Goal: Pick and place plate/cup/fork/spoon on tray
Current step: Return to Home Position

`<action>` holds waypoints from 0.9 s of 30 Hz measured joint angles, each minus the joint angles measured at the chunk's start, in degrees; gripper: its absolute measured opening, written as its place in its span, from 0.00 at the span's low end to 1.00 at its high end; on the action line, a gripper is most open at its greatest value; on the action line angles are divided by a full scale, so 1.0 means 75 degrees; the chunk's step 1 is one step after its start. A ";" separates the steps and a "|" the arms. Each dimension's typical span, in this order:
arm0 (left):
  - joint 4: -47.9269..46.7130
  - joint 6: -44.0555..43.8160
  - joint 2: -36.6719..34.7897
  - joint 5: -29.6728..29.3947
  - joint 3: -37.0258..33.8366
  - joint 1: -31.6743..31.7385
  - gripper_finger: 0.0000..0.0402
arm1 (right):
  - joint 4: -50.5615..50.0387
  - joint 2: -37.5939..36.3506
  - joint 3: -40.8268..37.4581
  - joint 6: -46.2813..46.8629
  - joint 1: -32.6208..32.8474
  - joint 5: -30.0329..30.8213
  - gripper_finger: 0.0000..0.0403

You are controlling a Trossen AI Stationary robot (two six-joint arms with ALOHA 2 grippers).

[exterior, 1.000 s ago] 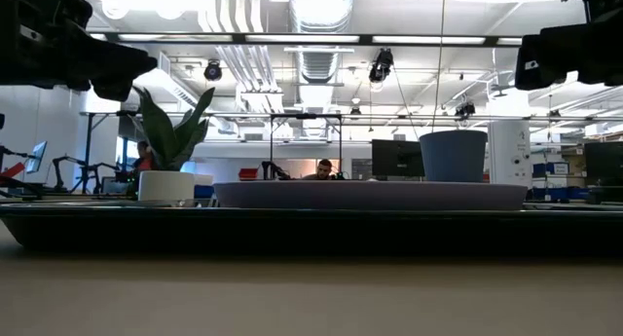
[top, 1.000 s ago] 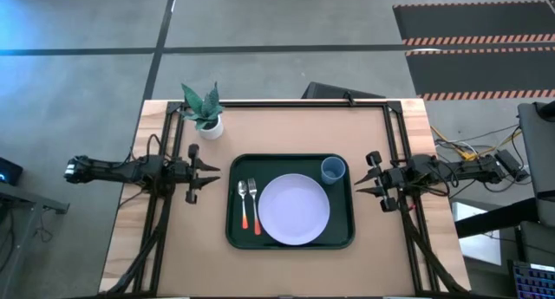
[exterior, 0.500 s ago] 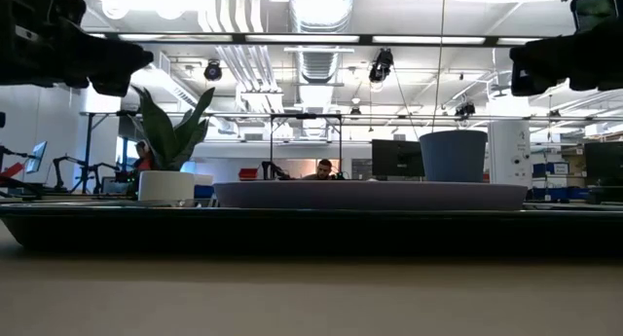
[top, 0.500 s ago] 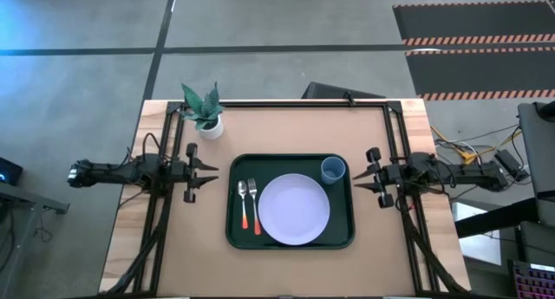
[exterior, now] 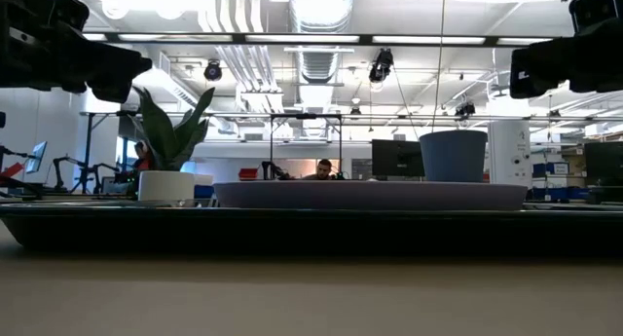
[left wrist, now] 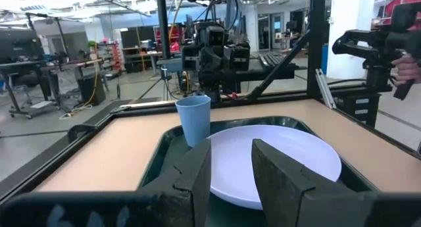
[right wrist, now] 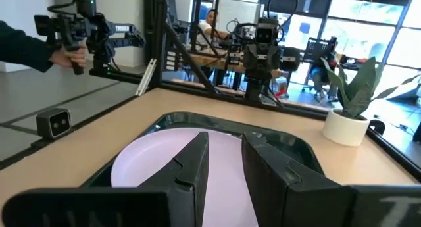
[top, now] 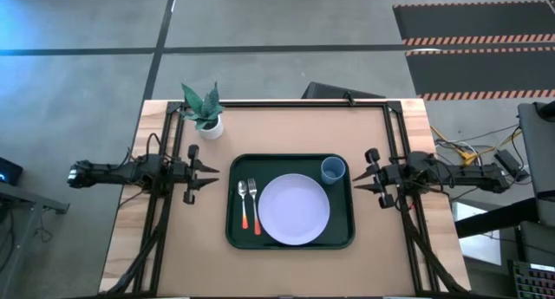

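The dark green tray [top: 234,238] lies at the table's middle. The lavender plate [top: 294,210] lies flat on it. The blue cup [top: 333,170] stands upright in the tray's far right corner. The spoon [top: 244,205] and the fork [top: 254,205] lie side by side on the tray's left part, handles toward the near edge. My left gripper [top: 211,176] hovers left of the tray, open and empty, pointing at it [left wrist: 231,151]. My right gripper [top: 357,182] hovers right of the tray, open and empty [right wrist: 223,140].
A white pot with a green plant [top: 206,115] stands at the table's far left. Black frame rails [top: 165,143] run along the table's left and right sides. Beyond the table, a person's hand [right wrist: 66,54] holds a hand-held gripper device.
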 joint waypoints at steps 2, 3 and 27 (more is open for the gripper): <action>-0.0006 0.0000 0.0029 0.0000 0.0000 0.0000 0.23 | -0.0006 0.0067 0.0000 0.0000 0.0000 0.0000 0.20; -0.0009 -0.0004 0.0066 0.0000 0.0000 0.0000 0.23 | -0.0011 0.0113 0.0000 0.0000 0.0000 0.0000 0.20; 0.0132 -0.0055 0.0460 -0.0009 0.0000 -0.0003 0.23 | 0.0165 -0.0189 0.0138 -0.0805 0.0000 -0.0434 0.20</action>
